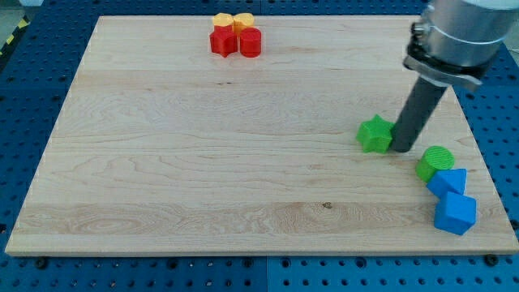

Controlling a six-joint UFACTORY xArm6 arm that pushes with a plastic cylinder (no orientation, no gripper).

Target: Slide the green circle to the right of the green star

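Arm housing (464, 32) cut off by the view's top edge. Round green circle block (435, 161) partly covered by the blue triangular block (448, 181). Two yellow blocks (233, 21) half hidden behind the two red blocks (236, 41); their shapes cannot be made out.

Wooden board (203, 162) lying on a blue pegboard (32, 89) dotted with holes. Near the view's top edge, a tight cluster: red star (222, 41) touching red cylinder (250, 42), with yellow star-like block (222, 20) and yellow cylinder (242, 21) pressed just behind them. At the view's lower right, blue triangle (448, 181) touching blue cube (455, 213), close to the board's corner. Yellow-black striped tape (12, 38) at the upper left edge.
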